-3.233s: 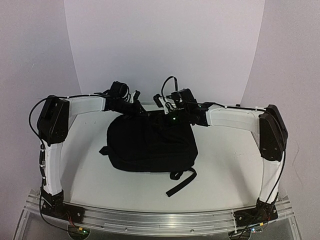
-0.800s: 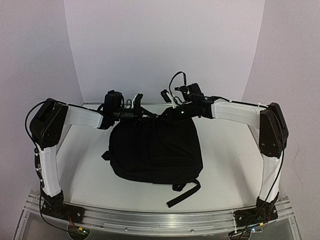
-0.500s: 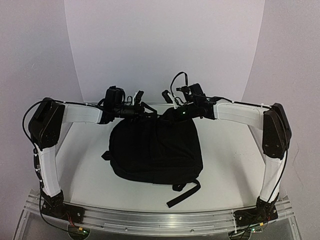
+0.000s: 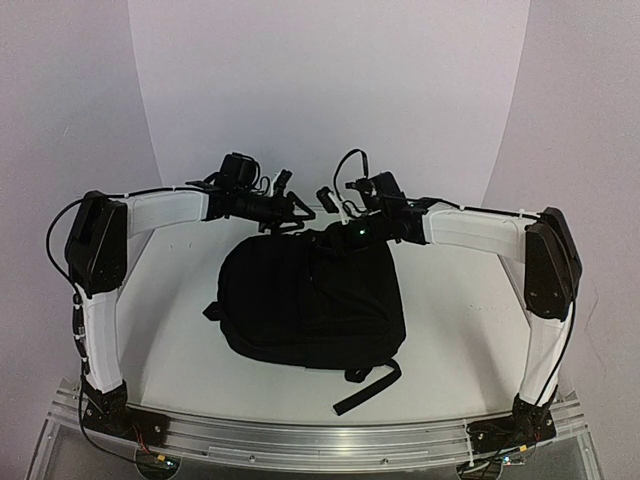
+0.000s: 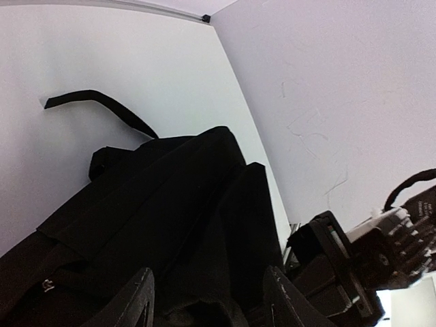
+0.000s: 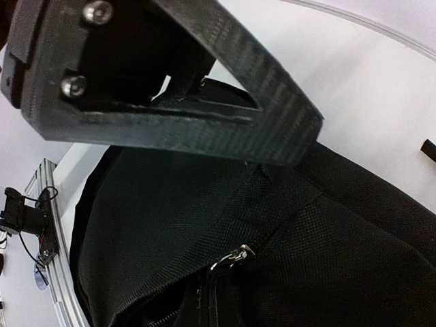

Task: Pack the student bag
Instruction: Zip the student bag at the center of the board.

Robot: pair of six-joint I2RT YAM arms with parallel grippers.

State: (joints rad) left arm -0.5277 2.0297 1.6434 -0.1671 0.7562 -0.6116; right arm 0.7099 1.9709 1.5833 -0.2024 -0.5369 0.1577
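I am spreading my left fingers [image 5: 139,303] partway and lifting them off the top of the student bag [image 4: 310,300], lying flat mid-surface [image 4: 450,320], while my right fingers [image 6: 204,102] are staying pinched shut near its zipper pull [image 6: 235,257], so opening it is probably falling to them.

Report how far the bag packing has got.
Done: the student bag lies flat on the table, contents hidden. In hand: right claw shut at its top edge, near the zipper pull; left claw open over the fabric, gripping nothing. Left: closing the zipper, if open; unclear.
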